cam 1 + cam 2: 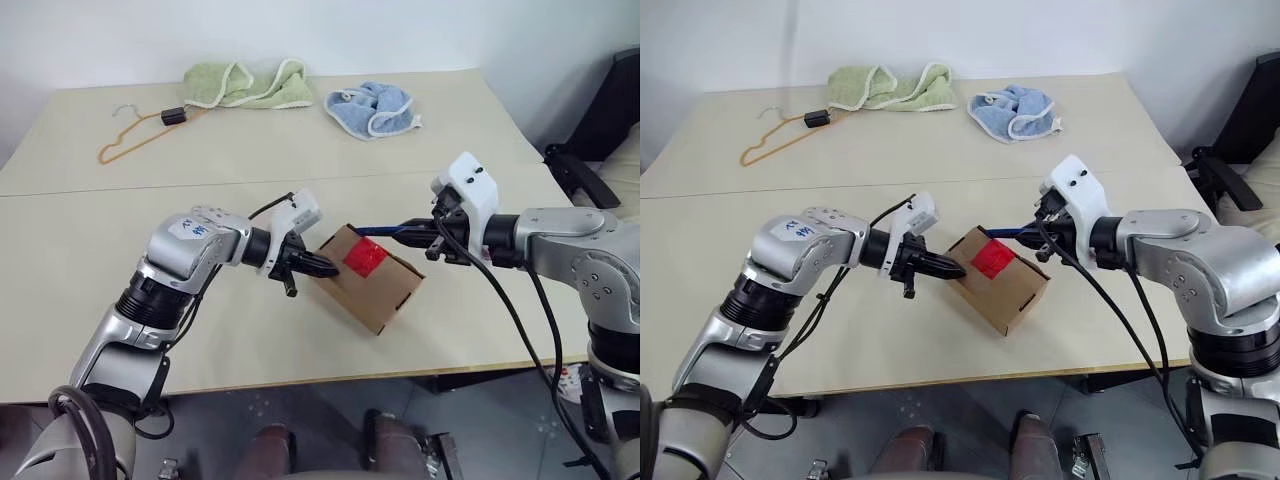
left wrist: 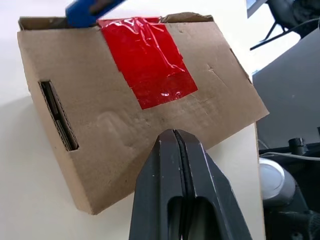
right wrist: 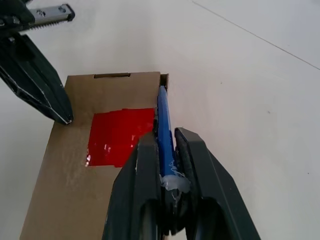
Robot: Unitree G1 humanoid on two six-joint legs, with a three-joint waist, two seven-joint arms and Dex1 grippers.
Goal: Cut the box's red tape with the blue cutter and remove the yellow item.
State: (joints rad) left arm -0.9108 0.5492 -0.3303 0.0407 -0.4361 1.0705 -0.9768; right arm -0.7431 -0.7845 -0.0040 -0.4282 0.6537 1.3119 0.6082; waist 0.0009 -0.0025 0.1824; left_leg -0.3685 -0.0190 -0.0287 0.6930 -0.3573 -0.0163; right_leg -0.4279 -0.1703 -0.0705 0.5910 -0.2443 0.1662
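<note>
While the box stays taped, the pressed-together left end effector touches it; the right end effector pinches the blue cutter.

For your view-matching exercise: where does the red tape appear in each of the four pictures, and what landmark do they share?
Left eye view: red tape just right of centre, on the box.
Right eye view: slightly right of centre.
Left wrist view: upper middle, above the shut left gripper.
Right wrist view: left of centre.
Shared landmark: the blue cutter, held by the right gripper along the box's edge beside the tape.
</note>
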